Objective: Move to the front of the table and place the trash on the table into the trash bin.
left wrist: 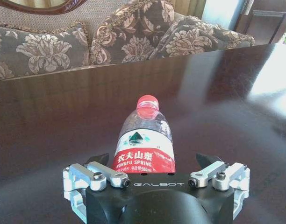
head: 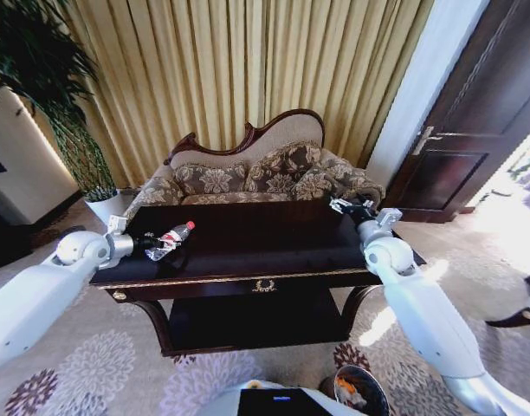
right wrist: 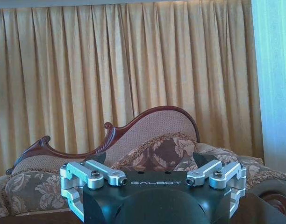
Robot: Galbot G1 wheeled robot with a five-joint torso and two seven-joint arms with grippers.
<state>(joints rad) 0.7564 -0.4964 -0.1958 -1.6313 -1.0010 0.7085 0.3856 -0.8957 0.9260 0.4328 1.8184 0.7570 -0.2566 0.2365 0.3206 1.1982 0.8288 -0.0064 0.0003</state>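
Now the bottle (head: 171, 239) lies on the left part of the dark table (head: 274, 251), its red cap aimed toward the far sofa (head: 248, 173). Around its base sits the left gripper (left wrist: 155, 164), fingers spread to either side of the red label and not pressed against it. Over the table's far right corner hangs the right gripper (head: 347, 206), spread wide with nothing between its fingers. Near the robot's base, on the patterned carpet (head: 109, 364), sits the trash bin (head: 358, 390) with orange scraps inside. A potted plant (head: 70, 130) stands at the far left.
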